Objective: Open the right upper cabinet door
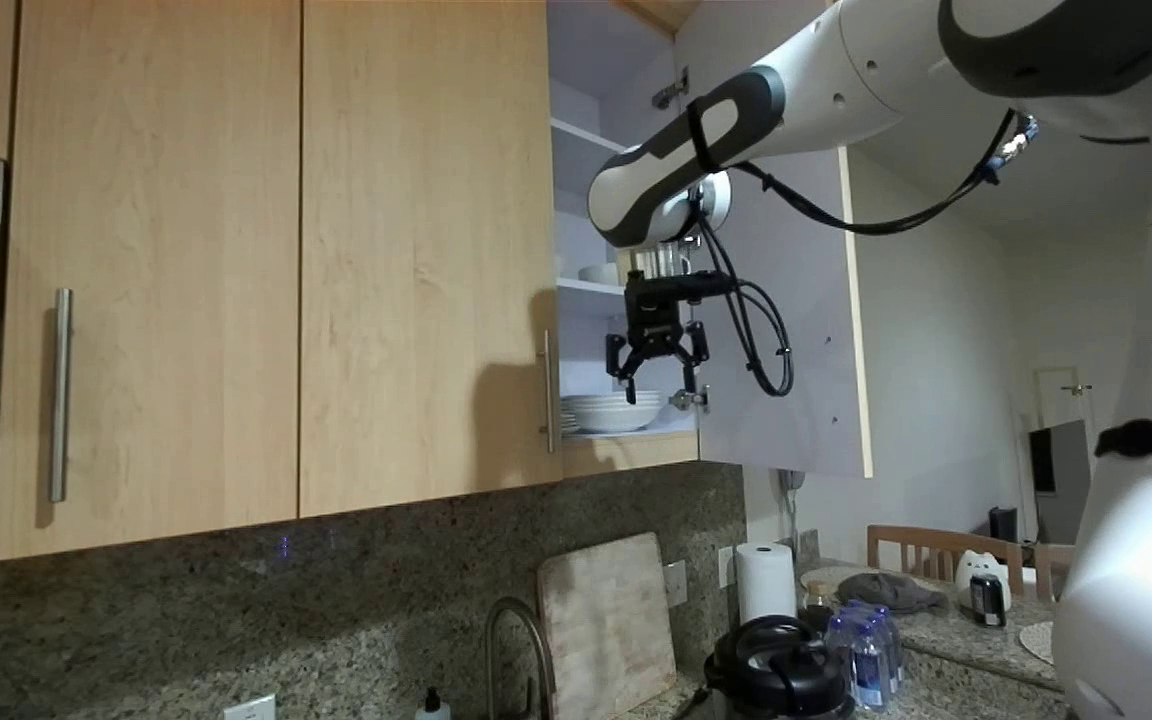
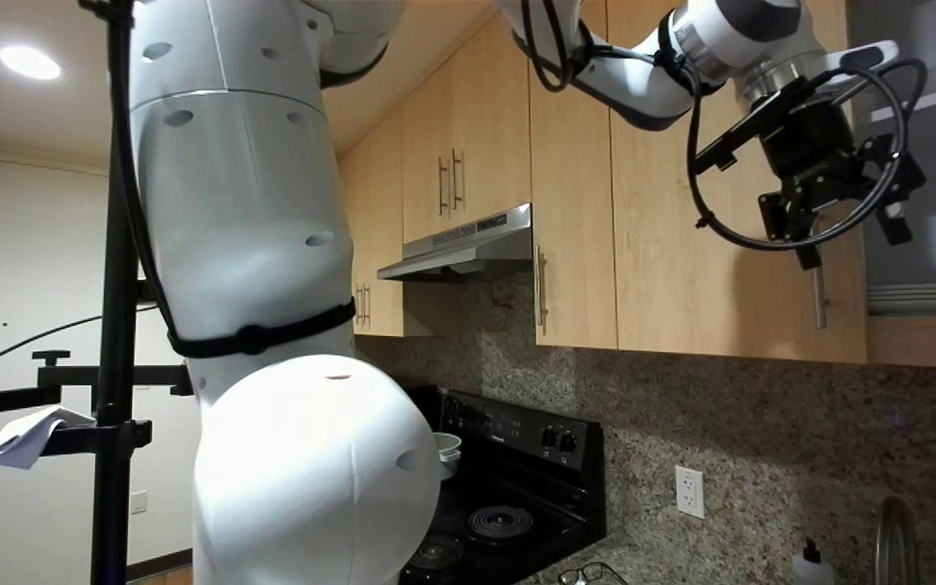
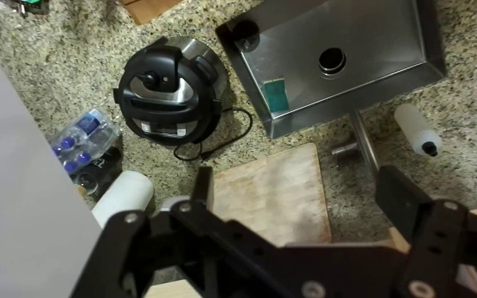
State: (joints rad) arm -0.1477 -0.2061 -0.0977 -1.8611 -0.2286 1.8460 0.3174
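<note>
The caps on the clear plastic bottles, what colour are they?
The bottle caps are blue; they show best in the wrist view.

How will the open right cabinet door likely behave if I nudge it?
The cabinet door should swing rather than slide, since hinges show along one edge. It will probably feel stiff, being a flat, unbent panel. Its pale inner face looks smooth, so contact might slip.

Wrist view: steel sink [image 3: 371,45] with green sponge [image 3: 276,95] inside, faucet [image 3: 364,142] just beside it, white bottle [image 3: 414,126] near that. Black-lidded pressure cooker [image 3: 166,99] on granite counter [image 3: 68,82]. Water bottles [image 3: 93,134] near paper towel roll [image 3: 128,192]. In an exterior view, wooden cutting board [image 1: 606,620] leans on granite backsplash [image 1: 356,600]. In an exterior view, black stove [image 2: 545,532] below steel range hood [image 2: 468,241], white outlet [image 2: 689,491] on backsplash.
</note>
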